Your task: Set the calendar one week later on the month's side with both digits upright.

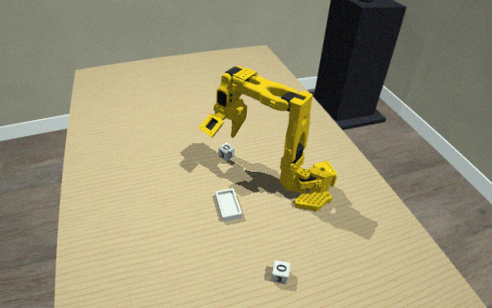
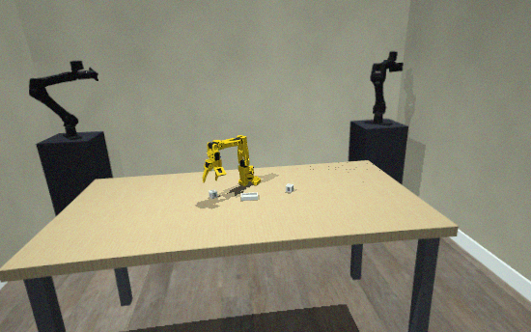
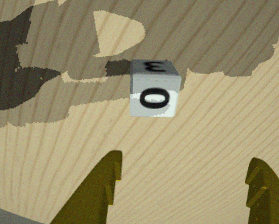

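Note:
One white cube [image 1: 226, 152] [image 2: 213, 194] [image 3: 154, 102] stands flat on the table beyond the tray, a 0 on top; the wrist view also shows a turned 3 on a side face. My gripper [image 1: 221, 133] [image 2: 210, 180] [image 3: 185, 156] is open and empty, above the table close to this cube, with the cube outside its fingers. The other white cube [image 1: 281, 272] [image 2: 290, 188] stands on the table on the other side of the tray, a 0 on top; its side digit is too small to read surely. The white tray [image 1: 231, 218] [image 2: 249, 198] lies flat and empty between the cubes.
The yellow arm's base [image 1: 314, 201] [image 2: 248, 179] stands on the wooden table [image 1: 130, 224] [image 2: 309, 217], near the tray. Two black arms [image 2: 48, 98] [image 2: 379, 92] stand on dark pedestals behind the table. The arm's shadow falls around the nearer cube.

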Controlling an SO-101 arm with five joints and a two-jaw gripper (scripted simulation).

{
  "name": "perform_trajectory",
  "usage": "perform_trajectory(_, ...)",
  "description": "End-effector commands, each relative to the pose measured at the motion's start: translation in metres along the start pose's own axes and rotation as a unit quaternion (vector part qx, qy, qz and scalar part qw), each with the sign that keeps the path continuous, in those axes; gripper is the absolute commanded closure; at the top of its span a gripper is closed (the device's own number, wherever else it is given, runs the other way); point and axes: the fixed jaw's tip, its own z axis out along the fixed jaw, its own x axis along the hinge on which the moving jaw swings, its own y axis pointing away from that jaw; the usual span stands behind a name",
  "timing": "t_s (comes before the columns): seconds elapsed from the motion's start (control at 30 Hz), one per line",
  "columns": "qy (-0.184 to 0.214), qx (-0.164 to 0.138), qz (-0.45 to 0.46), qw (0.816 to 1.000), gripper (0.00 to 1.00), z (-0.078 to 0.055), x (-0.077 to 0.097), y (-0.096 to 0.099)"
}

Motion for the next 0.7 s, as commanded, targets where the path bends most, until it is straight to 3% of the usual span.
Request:
perform_trajectory(0.0, -0.01, 0.077, -0.001, 0.997, 0.65, -0.027, 0.0, -0.009)
perform_trajectory(0.1, -0.015, 0.123, -0.001, 0.992, 0.65, -0.043, 0.0, -0.01)
perform_trajectory(0.17, -0.015, 0.123, -0.001, 0.992, 0.65, -0.043, 0.0, -0.01)
perform_trajectory(0.43, -0.027, 0.224, 0.0, 0.974, 0.65, -0.079, 0.001, -0.007)
perform_trajectory(0.67, -0.029, 0.244, 0.0, 0.969, 0.65, -0.086, 0.001, -0.006)
